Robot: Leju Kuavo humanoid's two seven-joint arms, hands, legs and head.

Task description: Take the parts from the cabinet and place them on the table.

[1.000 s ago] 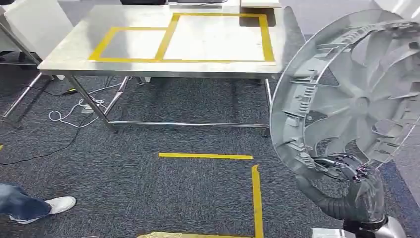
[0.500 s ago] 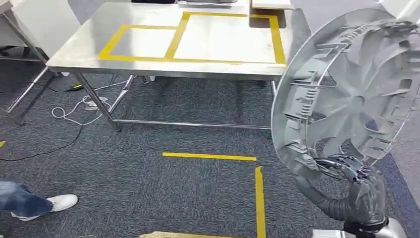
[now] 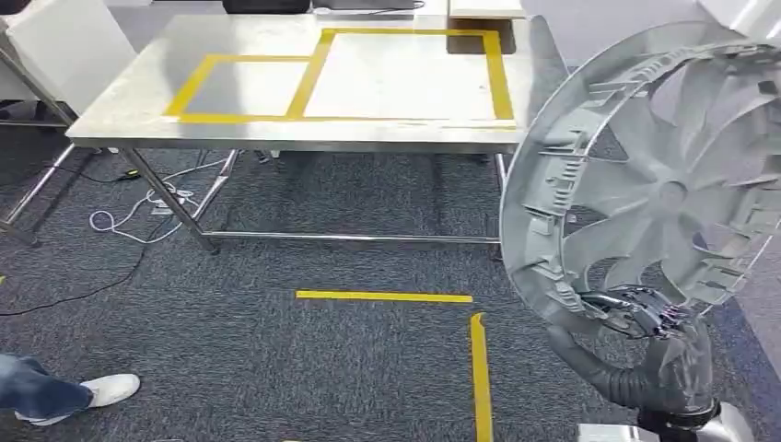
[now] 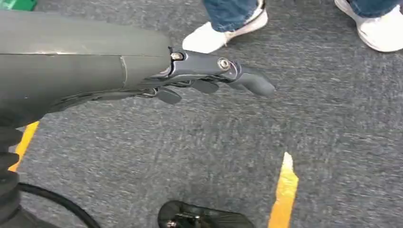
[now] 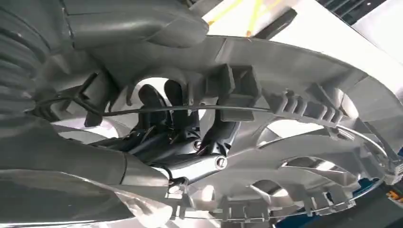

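Grey plastic wheel cover, a large spoked disc, is carried upright at the robot's right side. The right hand grips its lower rim, fingers hooked through an opening, likely to steady it. Ahead stands the steel table with yellow tape rectangles. The left hand hangs empty, fingers loosely extended over carpet.

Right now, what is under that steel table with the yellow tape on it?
Under the table the head view shows dark carpet, the metal legs, a low crossbar and a white cable coiled by the left legs. The big grey wheel part covers the floor past the table's right end.
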